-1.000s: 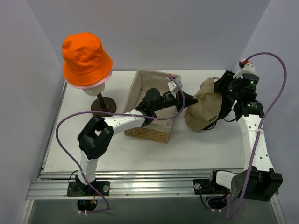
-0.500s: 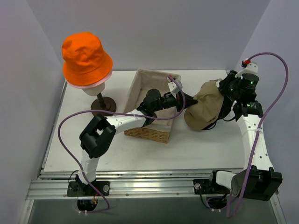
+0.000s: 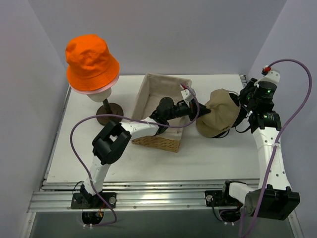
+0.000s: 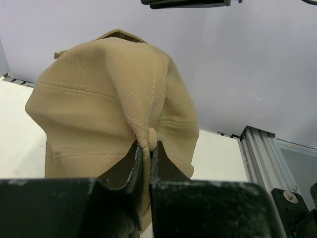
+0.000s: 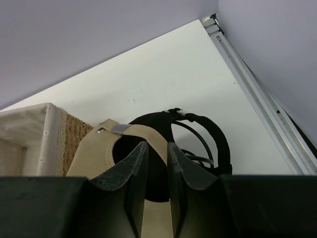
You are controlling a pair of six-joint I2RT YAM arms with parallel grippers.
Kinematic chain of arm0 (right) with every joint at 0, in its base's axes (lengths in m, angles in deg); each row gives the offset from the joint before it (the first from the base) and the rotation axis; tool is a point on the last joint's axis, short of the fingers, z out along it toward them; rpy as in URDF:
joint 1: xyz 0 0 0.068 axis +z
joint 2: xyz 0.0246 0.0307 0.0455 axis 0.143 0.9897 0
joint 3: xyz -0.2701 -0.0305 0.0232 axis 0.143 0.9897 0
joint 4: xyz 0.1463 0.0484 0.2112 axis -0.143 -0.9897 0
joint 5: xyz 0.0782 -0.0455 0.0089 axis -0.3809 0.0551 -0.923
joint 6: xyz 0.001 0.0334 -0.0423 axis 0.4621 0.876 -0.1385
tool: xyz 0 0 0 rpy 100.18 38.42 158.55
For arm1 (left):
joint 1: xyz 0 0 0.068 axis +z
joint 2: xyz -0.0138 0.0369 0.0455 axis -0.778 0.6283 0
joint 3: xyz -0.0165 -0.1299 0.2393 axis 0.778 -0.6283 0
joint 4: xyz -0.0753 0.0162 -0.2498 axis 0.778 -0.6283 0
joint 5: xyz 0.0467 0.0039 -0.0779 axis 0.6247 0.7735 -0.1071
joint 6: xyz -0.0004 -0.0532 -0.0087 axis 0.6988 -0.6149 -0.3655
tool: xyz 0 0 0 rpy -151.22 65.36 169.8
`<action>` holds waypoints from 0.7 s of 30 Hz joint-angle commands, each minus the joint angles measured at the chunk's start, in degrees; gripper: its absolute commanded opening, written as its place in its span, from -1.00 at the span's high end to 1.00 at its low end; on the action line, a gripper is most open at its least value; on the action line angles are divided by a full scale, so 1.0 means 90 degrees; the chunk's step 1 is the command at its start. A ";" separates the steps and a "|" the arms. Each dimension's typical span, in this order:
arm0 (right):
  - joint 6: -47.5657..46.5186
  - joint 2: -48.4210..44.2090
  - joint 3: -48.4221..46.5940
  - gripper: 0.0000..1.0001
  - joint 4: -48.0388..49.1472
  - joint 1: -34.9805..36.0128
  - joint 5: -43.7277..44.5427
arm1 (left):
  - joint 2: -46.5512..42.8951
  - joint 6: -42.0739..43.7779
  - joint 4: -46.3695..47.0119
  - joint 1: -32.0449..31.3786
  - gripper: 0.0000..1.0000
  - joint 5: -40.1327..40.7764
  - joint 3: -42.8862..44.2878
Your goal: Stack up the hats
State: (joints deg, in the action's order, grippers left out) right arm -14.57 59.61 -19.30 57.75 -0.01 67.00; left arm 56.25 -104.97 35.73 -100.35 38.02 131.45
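Top external: tan cap (image 3: 218, 115) held just right of the basket (image 3: 157, 142)

Left gripper (image 4: 148, 148) is clenched on the cap's crown button. Right gripper (image 5: 156, 147) is partly open at its rear strap, on the side away from the basket, with the black cap (image 5: 218, 141) underneath.

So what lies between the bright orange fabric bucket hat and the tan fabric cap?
The cloth-lined woven basket, with the left arm stretched across it; the top external view shows it.

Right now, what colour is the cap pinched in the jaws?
Plain tan: the cap shows best in the left wrist view.
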 commanded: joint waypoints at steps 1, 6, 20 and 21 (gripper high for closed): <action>-0.0002 0.0080 0.0074 0.63 0.0184 -0.0052 0.0603 | 0.0216 -0.0128 0.0527 -0.0013 0.89 -0.0029 0.0566; 0.0057 0.0237 0.0209 0.65 0.0340 -0.0052 0.0603 | 0.0451 -0.0197 0.0624 -0.0023 0.76 -0.0068 0.0752; -0.0070 0.0363 0.0396 0.58 0.0351 -0.0091 0.0603 | 0.0851 -0.0216 0.0556 -0.0023 0.38 0.0020 0.1015; -0.0070 0.0393 0.0377 0.58 0.0341 -0.0101 0.0593 | 0.0861 -0.0216 0.0556 -0.0023 0.36 0.0030 0.1015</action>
State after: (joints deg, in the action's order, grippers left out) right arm -14.63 62.15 -16.11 59.09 -0.25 71.20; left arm 63.04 -106.33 36.52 -100.35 38.22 137.86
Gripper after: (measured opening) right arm 0.208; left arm 0.311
